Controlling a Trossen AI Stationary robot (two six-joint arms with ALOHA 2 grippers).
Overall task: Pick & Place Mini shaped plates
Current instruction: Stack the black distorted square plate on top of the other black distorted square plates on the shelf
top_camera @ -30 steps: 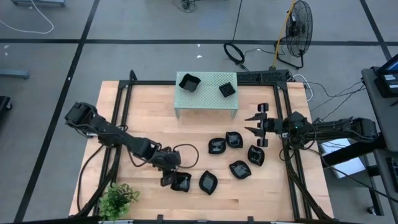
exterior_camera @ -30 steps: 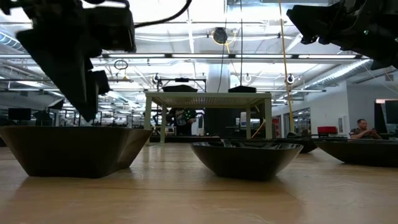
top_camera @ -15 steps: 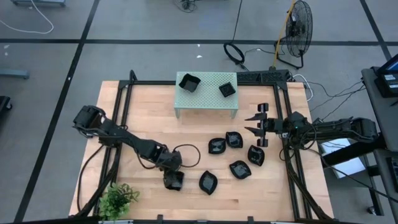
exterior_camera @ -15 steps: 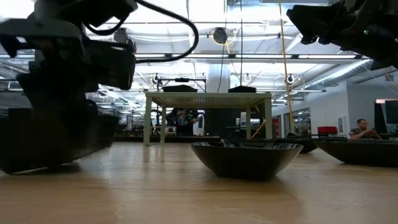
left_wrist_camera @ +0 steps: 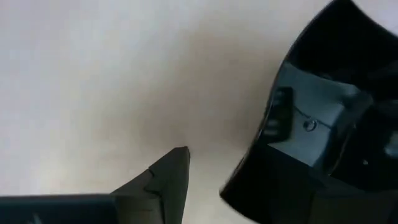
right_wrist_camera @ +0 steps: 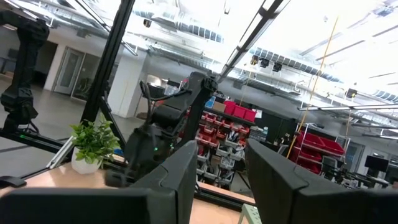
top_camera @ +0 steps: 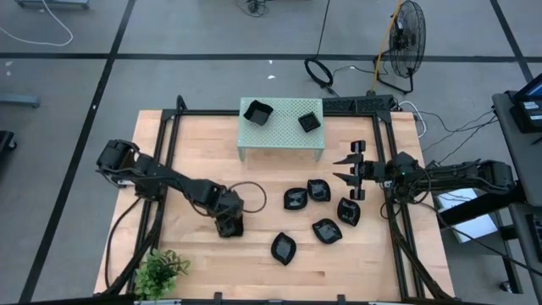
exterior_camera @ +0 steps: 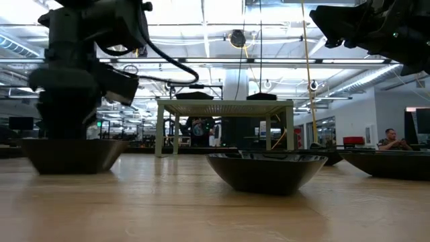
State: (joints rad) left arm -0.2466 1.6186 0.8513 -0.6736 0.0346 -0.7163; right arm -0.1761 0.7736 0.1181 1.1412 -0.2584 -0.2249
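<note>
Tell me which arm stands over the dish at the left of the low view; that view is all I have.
Observer: The left arm. The high view shows the left gripper directly over that mini plate.
Operator: Where is the other arm's gripper?
Observer: The right gripper hangs open near the table's right side, holding nothing.
Operator: How many other plates are on the tabletop?
Observer: Five loose plates lie on the wood between that dish and the right arm.
</note>
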